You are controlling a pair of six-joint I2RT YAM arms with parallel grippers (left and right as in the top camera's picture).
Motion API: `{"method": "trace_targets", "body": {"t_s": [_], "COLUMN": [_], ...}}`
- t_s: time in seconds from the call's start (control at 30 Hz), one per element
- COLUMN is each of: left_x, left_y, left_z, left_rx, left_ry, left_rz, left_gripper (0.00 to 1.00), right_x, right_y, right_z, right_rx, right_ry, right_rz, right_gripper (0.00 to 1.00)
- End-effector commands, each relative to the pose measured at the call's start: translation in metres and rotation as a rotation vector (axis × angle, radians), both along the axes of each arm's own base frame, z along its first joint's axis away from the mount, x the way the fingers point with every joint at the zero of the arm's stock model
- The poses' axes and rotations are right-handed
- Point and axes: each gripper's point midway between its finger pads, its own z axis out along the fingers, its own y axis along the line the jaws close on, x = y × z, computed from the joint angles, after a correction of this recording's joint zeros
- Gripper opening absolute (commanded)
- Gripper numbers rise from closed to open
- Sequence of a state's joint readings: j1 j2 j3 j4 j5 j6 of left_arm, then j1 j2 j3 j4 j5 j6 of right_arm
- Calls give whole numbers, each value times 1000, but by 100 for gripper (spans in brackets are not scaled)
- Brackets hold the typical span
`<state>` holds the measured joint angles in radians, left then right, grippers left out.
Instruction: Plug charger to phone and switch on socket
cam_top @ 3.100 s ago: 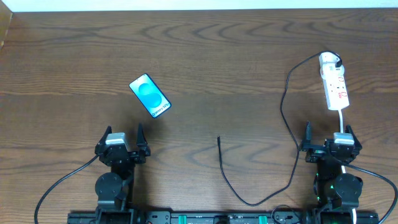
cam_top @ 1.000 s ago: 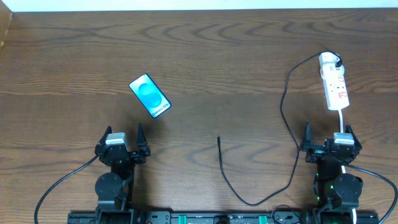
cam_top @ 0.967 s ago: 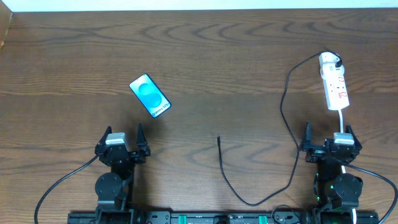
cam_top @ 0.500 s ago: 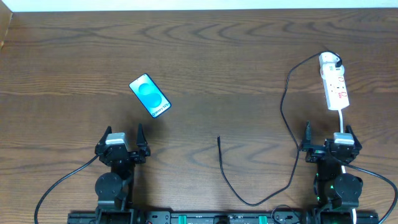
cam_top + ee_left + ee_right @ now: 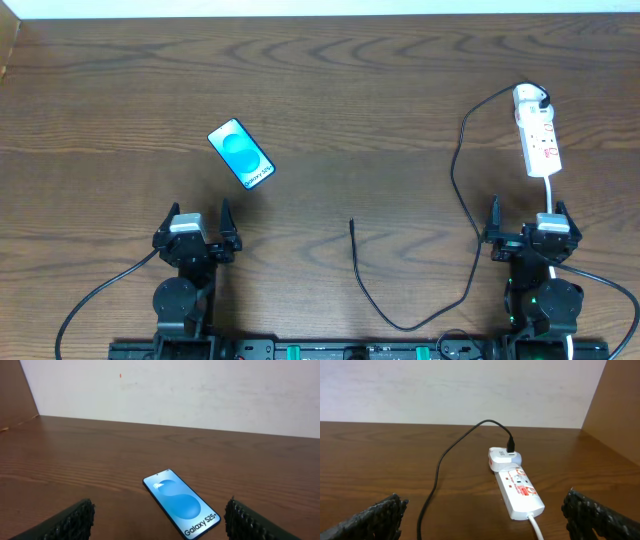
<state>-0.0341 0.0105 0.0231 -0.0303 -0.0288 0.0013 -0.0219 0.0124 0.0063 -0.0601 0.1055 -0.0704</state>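
Tabletop [image 5: 350, 80] seen from above: the phone [image 5: 241, 154] lies face up with its screen lit, left of centre and turned at an angle. The socket [image 5: 537, 136] lies close to the right edge with the charger [image 5: 457, 190] plugged in at its far end. The charger loops down toward the near edge and ends loose near the middle, well apart from the phone. My left gripper [image 5: 197, 212] and right gripper [image 5: 527, 212] sit at the near edge, both spread wide and holding nothing. Nothing has moved over the last few seconds, so I judge the task not yet begun.

Left wrist view: the phone lies just ahead, between my wide-set fingers [image 5: 75, 520], untouched.

Right wrist view: the socket lies ahead, the charger seated in a white adapter [image 5: 501, 458]. My fingers [image 5: 595, 515] are wide apart and empty. The switches are too small to read.
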Motion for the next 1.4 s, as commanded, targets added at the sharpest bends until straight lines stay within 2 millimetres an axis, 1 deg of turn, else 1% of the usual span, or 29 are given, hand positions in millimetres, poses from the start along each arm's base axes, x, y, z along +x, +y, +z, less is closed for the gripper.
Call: {"method": "trace_targets", "body": {"t_s": [0.0, 0.47, 0.6, 0.87, 1.0, 1.17, 1.37], "left_x": [-1, -1, -1, -1, -3, -4, 8], "left_y": [3, 4, 1, 1, 2, 2, 1], "left_z": [-18, -17, -17, -4, 18, 43, 79], "left_rx": [17, 17, 11, -2, -6, 7, 57], "left_ry": [54, 53, 52, 12, -14, 5, 61], "left_rz": [16, 19, 5, 6, 7, 5, -1], "left_gripper": [83, 83, 83, 83, 83, 83, 83], "right_x": [0, 0, 0, 0, 0, 0, 0], "right_y": [1, 1, 1, 1, 1, 1, 1], "right_z": [0, 0, 0, 0, 0, 0, 0], "right_rx": [-13, -13, -13, -13, -13, -13, -13], "right_ry": [1, 1, 1, 1, 1, 1, 1], "right_rz": [4, 4, 4, 4, 4, 4, 4], "right_gripper": [99, 99, 99, 99, 99, 99, 99]}}
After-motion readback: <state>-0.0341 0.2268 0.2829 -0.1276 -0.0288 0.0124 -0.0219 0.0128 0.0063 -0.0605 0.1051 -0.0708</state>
